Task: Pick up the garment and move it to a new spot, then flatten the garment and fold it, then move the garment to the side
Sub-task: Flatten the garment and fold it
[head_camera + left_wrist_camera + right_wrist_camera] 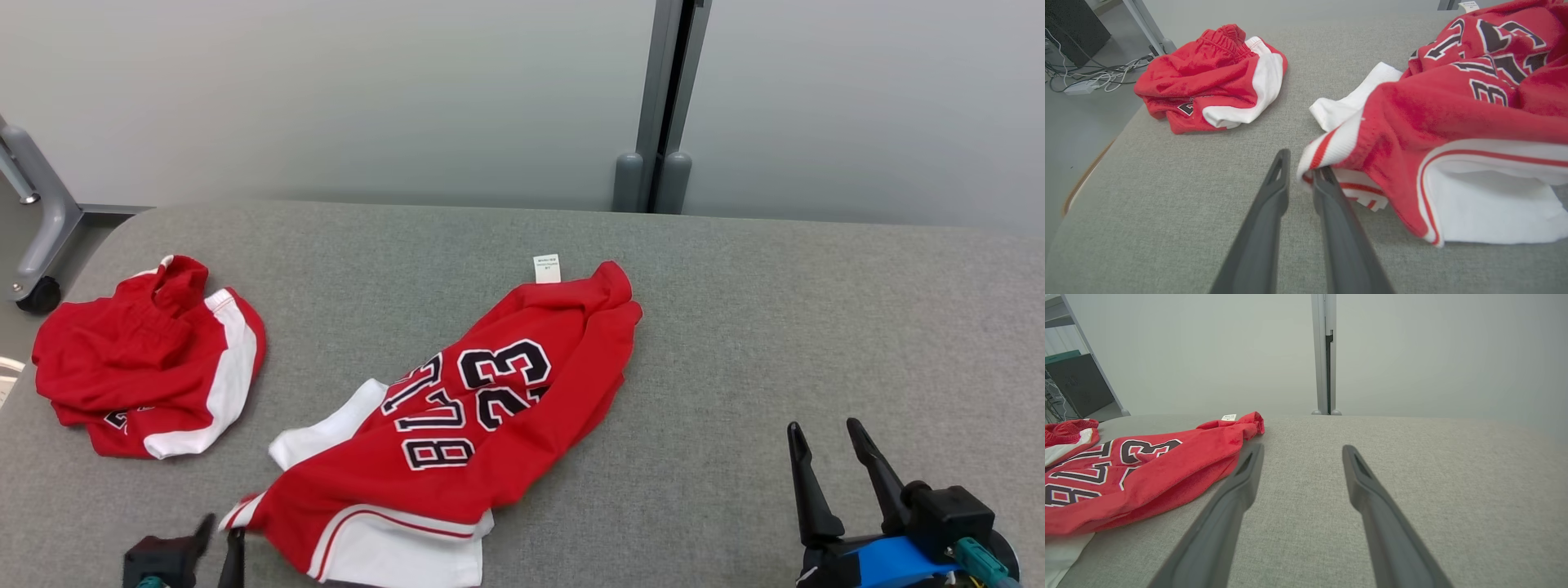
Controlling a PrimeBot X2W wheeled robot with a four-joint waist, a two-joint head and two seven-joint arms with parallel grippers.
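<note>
left tool [1302, 162]: nearly together at jersey [490, 408] corner, pinch unclear | right tool [823, 427]: spread, right of jersey, over counter [735, 286]

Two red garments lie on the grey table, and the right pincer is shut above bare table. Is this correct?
Not fully. The right pincer is open, its fingers wide apart, as the right wrist view shows. The rest stands: two red garments, the jersey and the shorts, lie on the grey table, and that pincer is above bare table.
</note>
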